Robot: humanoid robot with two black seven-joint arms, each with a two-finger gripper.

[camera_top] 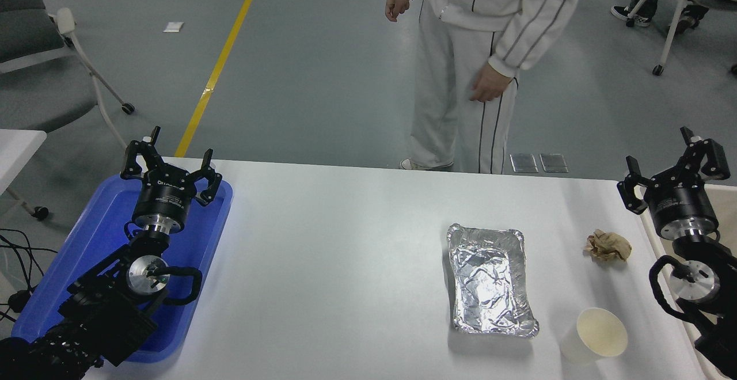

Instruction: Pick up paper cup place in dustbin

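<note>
Nearest the camera, the paper cup (pixel 594 335) stands upright on the tabletop (pixel 345 265), just right of the foil tray (pixel 490 279). It looks light and easily crushed, so pinch its rim gently. The right claw (pixel 668 164) hangs apart above the dustbin (pixel 726 207); the left claw (pixel 170 161), also apart, is parked over the blue tray (pixel 86 242).

arms: black, looped cables | wrists: silver collars | left gripper (pixel 171 164), right gripper (pixel 671 158): black, clawed
</note>
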